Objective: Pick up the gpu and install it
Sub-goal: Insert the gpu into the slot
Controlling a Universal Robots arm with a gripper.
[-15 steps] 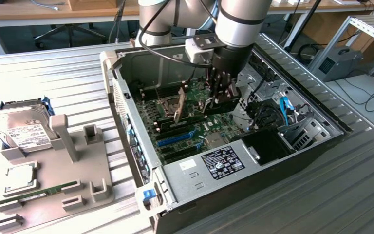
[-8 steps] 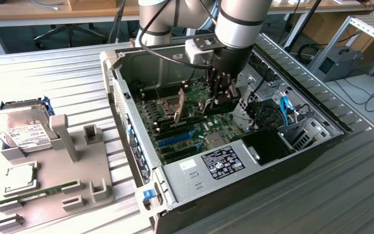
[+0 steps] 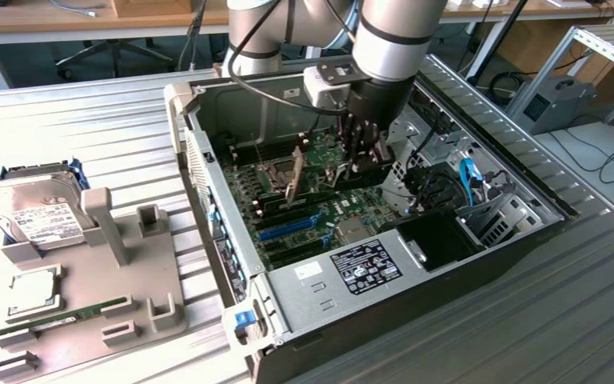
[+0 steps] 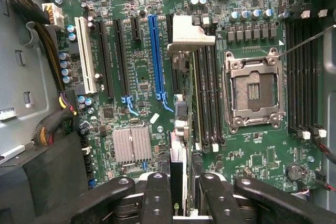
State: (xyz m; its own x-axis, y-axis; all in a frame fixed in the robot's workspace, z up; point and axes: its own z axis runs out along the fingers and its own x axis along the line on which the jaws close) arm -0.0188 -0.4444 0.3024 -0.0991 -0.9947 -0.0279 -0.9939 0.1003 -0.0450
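The open computer case lies on its side with the green motherboard facing up. My gripper is down inside the case, its black fingers shut on the gpu. The card stands on edge and is seen edge-on. It runs from the fingers to a pale grey bracket end, between the blue slot and the black memory slots. In the exterior view its thin upright edge shows toward the exterior view's left of the fingers. Whether it sits in a slot I cannot tell.
An empty processor socket and a finned heat sink lie beside the card. Cable bundles and the power supply crowd the case walls. Outside, a grey fixture holds a hard drive and a green memory stick.
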